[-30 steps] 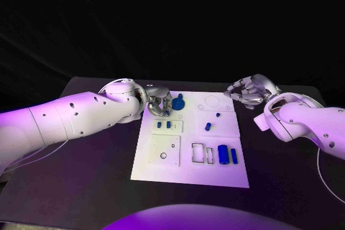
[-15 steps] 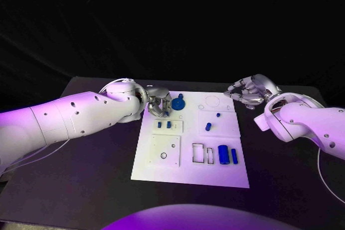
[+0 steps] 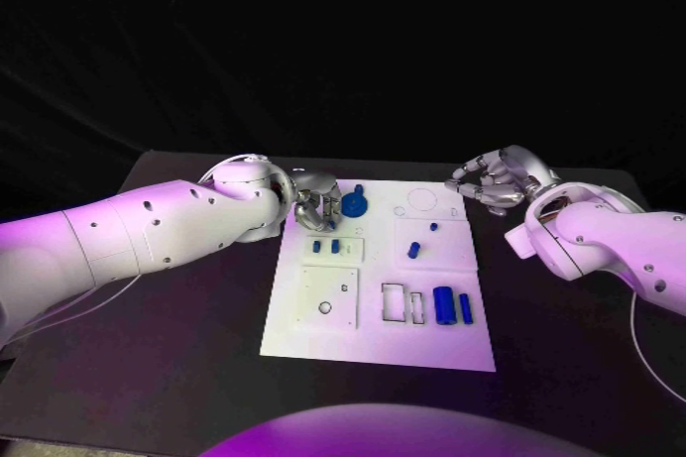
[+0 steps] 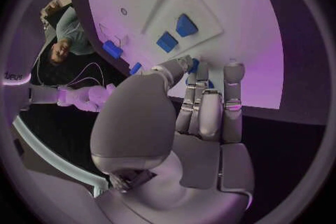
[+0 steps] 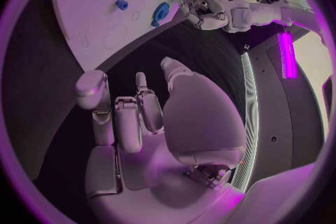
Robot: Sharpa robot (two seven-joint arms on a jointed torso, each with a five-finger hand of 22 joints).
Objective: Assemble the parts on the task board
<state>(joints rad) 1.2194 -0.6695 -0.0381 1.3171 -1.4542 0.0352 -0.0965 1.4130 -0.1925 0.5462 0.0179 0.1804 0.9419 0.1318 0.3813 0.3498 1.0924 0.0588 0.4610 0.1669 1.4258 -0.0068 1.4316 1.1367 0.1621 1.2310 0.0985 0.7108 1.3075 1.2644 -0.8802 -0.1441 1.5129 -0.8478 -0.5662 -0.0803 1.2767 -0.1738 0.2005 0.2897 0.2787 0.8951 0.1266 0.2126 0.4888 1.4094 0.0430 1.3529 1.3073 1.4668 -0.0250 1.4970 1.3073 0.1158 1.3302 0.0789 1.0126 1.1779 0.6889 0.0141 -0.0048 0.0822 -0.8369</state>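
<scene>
The white task board (image 3: 375,348) lies in the middle of the black table. My left hand (image 3: 314,205) is at the board's far left corner, its fingers (image 4: 199,95) curled just beside a blue round part (image 3: 353,205) with a short stem; blue peeks out between thumb and fingers. My right hand (image 3: 495,184) hovers beyond the board's far right corner, fingers (image 5: 129,117) curled in on nothing. Two small blue blocks (image 3: 326,247) sit on the left side of the board. A blue peg (image 3: 413,250) stands near the middle. Two blue cylinders (image 3: 453,307) lie at the right.
Rectangular outlines (image 3: 400,305) and a square plate with a hole (image 3: 327,298) mark the near half of the board. A circle outline (image 3: 426,199) is at the far right corner. Bare black table (image 3: 572,338) flanks the board on both sides.
</scene>
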